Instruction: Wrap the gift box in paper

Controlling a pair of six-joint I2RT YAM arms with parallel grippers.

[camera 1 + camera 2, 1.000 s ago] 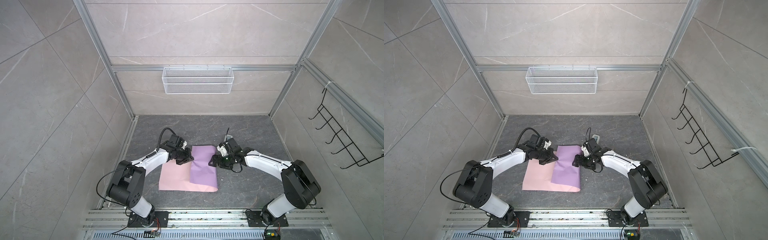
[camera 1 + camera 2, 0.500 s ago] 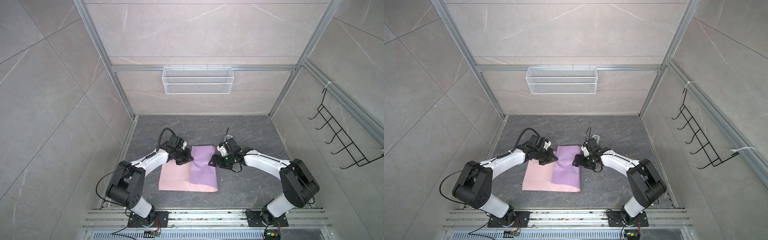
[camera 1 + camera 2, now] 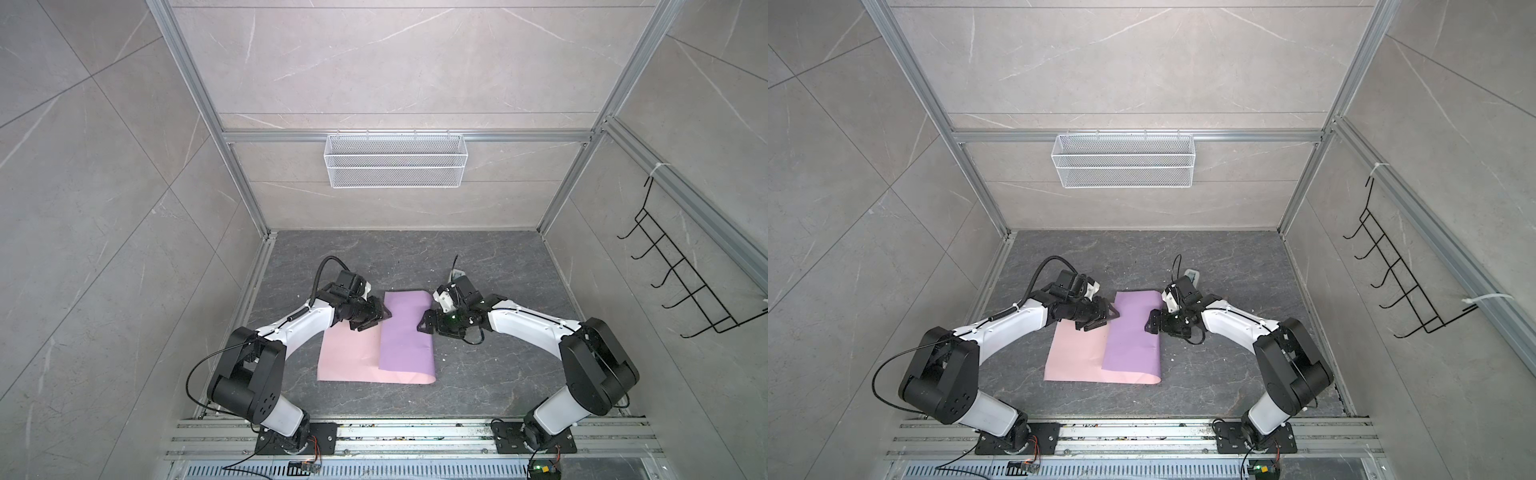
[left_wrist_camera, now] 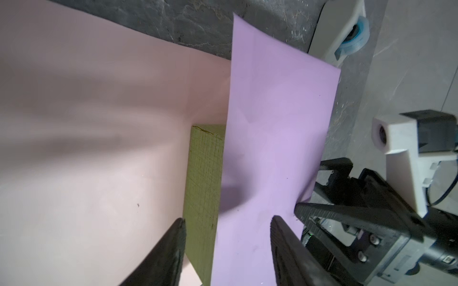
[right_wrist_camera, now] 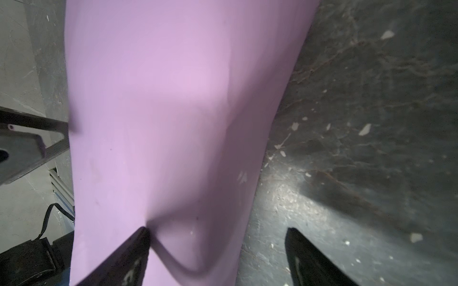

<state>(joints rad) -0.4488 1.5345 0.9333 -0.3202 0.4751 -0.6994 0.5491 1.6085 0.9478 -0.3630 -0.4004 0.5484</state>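
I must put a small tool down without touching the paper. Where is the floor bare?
Bare: the dark floor between the paper and the back wall, and again between the paper and the front rail. Crowded: the paper's far end, where both jaws are.

The paper (image 3: 347,357) lies flat in the lower middle of both top views, pale pink face up on its left part, its right part folded over leftward so the lilac face shows as a tall band. The gift box (image 4: 203,183), olive green with fine ribbed lines, rests on the pink face; only a narrow strip shows in the left wrist view, the rest hidden under the lilac flap.
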